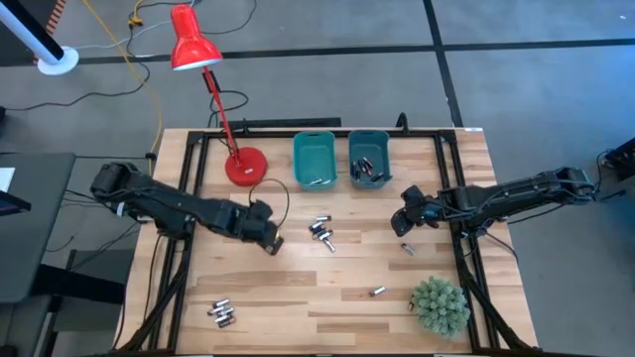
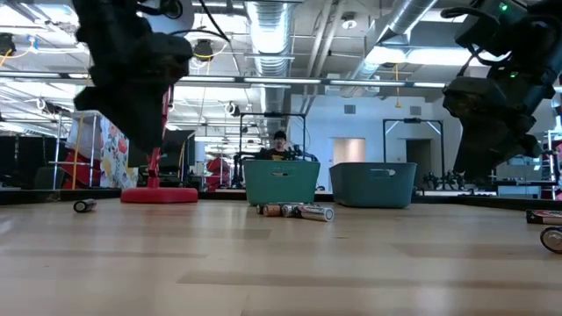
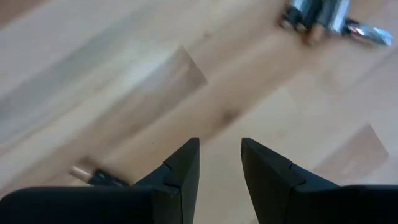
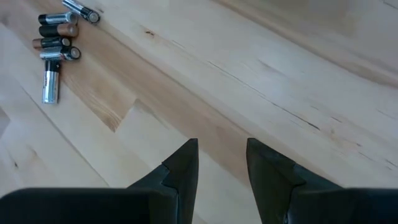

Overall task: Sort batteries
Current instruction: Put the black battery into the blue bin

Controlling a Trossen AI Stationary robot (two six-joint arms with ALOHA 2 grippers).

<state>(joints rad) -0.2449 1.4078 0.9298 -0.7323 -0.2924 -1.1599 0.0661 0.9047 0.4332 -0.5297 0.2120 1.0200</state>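
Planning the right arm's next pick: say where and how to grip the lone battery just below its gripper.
Grip that lone battery across the middle of its barrel, coming straight down from above: it lies flat on the bare table, nothing beside it. The right gripper is nearest, fingers open. Turn the fingers crosswise to its length; it lies diagonally, upper left to lower right in the high view.

Teal bins, red lamp, silvery batteries

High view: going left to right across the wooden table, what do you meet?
Left gripper → red lamp base is slightly left of it, so skip that; clear order: battery cluster near the front left → left teal bin → right teal bin → right gripper → green plant.
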